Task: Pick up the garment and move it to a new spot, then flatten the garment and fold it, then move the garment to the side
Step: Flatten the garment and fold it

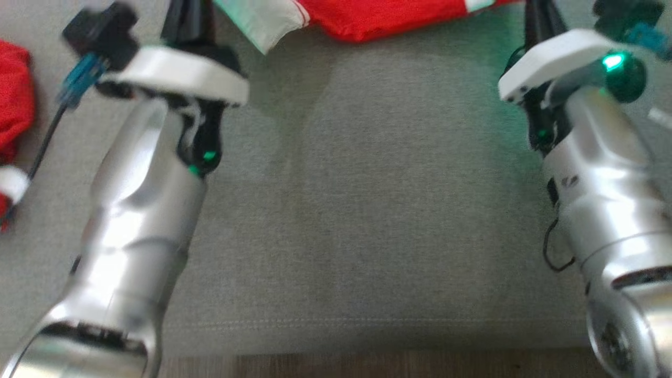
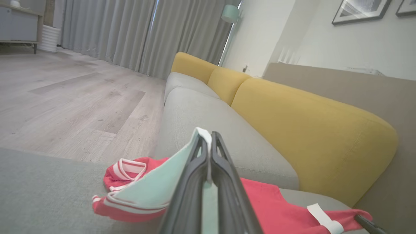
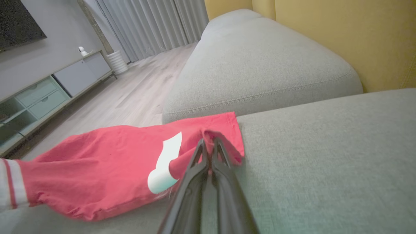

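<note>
The robot's left fingers (image 2: 191,188) are pressed shut on the pale-green, white-edged part of a red garment (image 3: 97,162), while its right fingers (image 3: 227,188) are clamped tight on a red corner of it. The garment spans between them on the far part of a grey sofa seat (image 1: 367,210).

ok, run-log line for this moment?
phase: pickup | left pincer: shut on garment pale edge | right pincer: shut on garment red corner | garment: partly on sofa seat
</note>
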`<state>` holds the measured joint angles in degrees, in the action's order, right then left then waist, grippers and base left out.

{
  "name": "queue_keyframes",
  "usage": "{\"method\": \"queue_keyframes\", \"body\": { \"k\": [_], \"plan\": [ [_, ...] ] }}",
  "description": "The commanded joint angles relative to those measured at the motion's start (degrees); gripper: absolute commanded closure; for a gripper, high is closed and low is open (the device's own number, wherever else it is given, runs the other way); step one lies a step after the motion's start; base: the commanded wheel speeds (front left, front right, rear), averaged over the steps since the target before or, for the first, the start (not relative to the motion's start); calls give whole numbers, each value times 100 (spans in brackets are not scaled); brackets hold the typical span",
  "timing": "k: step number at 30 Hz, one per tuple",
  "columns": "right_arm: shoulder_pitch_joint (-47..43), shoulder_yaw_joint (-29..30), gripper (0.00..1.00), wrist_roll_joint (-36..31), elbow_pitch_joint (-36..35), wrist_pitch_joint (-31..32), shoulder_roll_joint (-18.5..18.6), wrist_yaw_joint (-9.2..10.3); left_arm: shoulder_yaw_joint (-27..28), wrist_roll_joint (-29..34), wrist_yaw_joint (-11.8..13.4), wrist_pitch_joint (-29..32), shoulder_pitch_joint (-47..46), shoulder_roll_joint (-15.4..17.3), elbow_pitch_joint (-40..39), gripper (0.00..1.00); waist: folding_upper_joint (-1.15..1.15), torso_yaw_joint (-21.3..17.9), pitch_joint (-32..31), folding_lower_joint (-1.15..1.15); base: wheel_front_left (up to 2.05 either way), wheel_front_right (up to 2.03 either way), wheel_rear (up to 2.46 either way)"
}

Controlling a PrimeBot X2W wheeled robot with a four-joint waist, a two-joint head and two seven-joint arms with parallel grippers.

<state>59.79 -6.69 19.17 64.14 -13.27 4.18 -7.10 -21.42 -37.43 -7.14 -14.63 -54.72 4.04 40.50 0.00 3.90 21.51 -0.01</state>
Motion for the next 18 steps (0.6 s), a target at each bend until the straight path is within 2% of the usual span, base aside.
{"method": "queue_keyframes", "body": {
  "k": [1, 5, 9, 10, 14, 18],
  "plan": [
    [-92, -249, 100, 216, -364, -100, -130, -39, 357, -86, -23, -36, 140, 376, -458, 100, 0, -134, -115, 1, 0, 0, 0],
    [-654, -530, 100, 610, -821, -141, -129, -39, 711, -134, -28, -36, 1171, 590, -1269, 100, 0, -281, -369, 1, 0, 0, 0],
    [-1441, -770, 100, 1008, -1340, -140, -72, -39, 751, -124, -5, -35, 2395, 698, -2076, 100, 0, -338, -779, 1, 0, 0, 0],
    [-1441, -770, 100, 1008, -1340, -140, -72, -39, 751, -124, -5, -35, 2395, 698, -2076, 100, 0, -338, -779, 1, 0, 0, 0],
    [-2376, -967, 100, 1222, -1952, -71, 116, -39, 704, -216, 191, 149, 3584, 813, -3044, 100, 0, -343, -1213, 1, 0, 0, 0],
    [-3369, -833, 100, 1347, -2721, 52, 269, -39, 684, -299, 516, 510, 4689, 1004, -4175, 100, 0, -311, -1583, 1, 0, 0, 0]
  ]
}}
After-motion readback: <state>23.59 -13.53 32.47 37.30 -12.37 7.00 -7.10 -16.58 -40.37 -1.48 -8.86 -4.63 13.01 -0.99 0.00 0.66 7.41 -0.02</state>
